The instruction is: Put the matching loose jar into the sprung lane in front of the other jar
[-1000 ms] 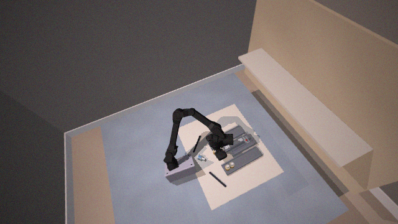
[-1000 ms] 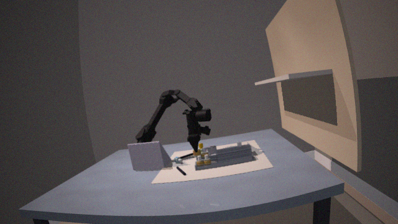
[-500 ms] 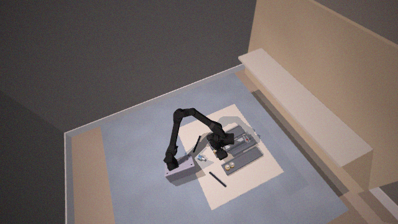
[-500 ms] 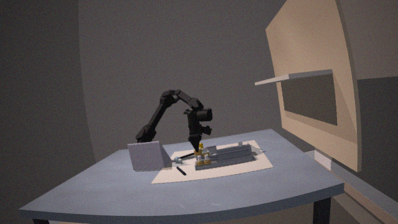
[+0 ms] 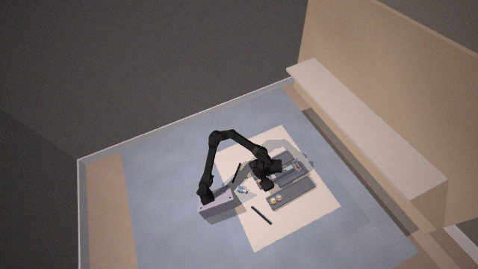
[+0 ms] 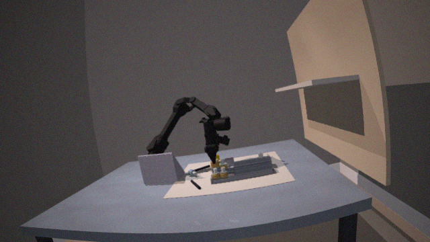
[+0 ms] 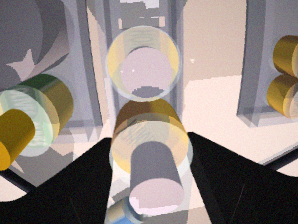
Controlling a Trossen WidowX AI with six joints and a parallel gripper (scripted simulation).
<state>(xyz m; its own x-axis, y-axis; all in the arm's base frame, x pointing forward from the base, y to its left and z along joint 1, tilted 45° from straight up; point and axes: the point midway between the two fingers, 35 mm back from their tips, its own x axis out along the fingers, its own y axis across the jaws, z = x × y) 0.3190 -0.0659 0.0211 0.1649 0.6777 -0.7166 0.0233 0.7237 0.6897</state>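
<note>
My gripper [image 7: 149, 141] [image 6: 213, 163] points down at the front end of the sprung lane. It is shut on an amber jar [image 7: 150, 107] with a pale, tall lid. Directly behind it in the wrist view, a matching jar [image 7: 144, 67] with a round pale lid stands in the sprung lane [image 7: 173, 104]. The two jars look very close; whether they touch cannot be told. Whether the held jar's base is on the lane floor or above it is hidden. The pusher shows only in part, behind the lane jar. In the top view, the arm hides the fingers and held jar.
A greenish jar with an amber cap [image 7: 17, 135] is left of the held jar. Two pale-lidded jars [image 5: 275, 199] [image 6: 220, 174] stand in the side lane [image 5: 299, 190]. A small blue item [image 5: 242, 189] and two dark bars [image 5: 261, 215] [image 5: 237, 172] lie near the lane fronts.
</note>
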